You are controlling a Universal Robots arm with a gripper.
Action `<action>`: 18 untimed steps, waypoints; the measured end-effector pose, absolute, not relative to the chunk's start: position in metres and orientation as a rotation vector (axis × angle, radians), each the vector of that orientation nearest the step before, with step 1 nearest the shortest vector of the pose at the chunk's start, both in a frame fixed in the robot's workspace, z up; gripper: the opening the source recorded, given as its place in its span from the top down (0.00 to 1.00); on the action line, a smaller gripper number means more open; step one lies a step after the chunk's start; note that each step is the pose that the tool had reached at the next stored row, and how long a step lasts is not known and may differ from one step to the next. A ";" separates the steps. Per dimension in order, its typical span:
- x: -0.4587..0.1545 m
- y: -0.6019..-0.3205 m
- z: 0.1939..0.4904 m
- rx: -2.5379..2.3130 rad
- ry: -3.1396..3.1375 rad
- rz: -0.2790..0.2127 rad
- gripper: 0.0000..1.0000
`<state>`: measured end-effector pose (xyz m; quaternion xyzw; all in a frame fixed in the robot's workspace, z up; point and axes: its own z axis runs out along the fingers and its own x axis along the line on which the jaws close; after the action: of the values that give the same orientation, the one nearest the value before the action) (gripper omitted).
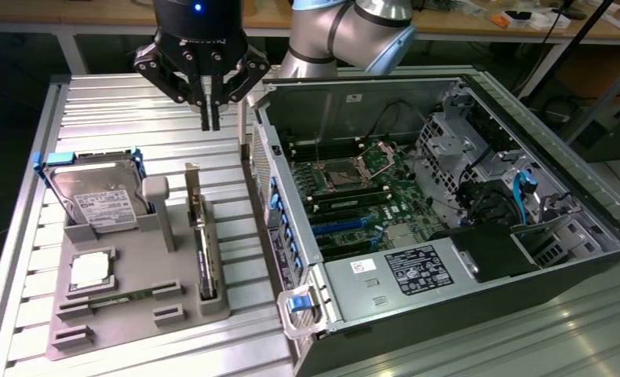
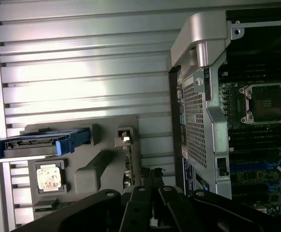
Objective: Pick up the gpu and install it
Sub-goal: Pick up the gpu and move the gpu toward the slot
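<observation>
The gripper (image 1: 210,124), jaws pinched shut on nothing, hangs high over the holder's (image 1: 100,326) case-side edge. The gpu (image 1: 201,247) stands on edge along the holder's side nearest the case (image 1: 446,330).

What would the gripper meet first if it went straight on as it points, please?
Likely the top edge of the upright green circuit-board gpu in its grey holder, else the ribbed metal table; depth unclear.

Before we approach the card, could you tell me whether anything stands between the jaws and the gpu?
Nothing visible does. The gripper, jaws shut, hangs high over the holder's case-side edge; the gpu stands on edge in the grey holder, its top edge exposed, with open air between them.
</observation>
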<state>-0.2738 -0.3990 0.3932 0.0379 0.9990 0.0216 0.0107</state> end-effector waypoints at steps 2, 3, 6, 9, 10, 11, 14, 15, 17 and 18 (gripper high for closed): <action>-0.274 -0.399 0.393 0.118 3.117 0.068 0.82; -0.274 -0.399 0.393 0.118 3.117 0.068 0.76; -0.274 -0.399 0.393 0.118 3.117 0.068 0.64; -0.274 -0.399 0.393 0.118 3.117 0.068 0.45; -0.274 -0.399 0.393 0.118 3.117 0.068 0.40; -0.274 -0.399 0.393 0.118 3.117 0.067 0.40; -0.274 -0.399 0.393 0.118 3.117 0.068 0.33; -0.274 -0.400 0.393 0.118 3.118 0.070 0.33; -0.274 -0.407 0.393 0.118 3.119 0.070 0.33; -0.274 -0.410 0.393 0.119 3.119 0.070 0.33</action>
<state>-0.2738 -0.4103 0.3927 0.0380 0.9990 0.0225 0.0095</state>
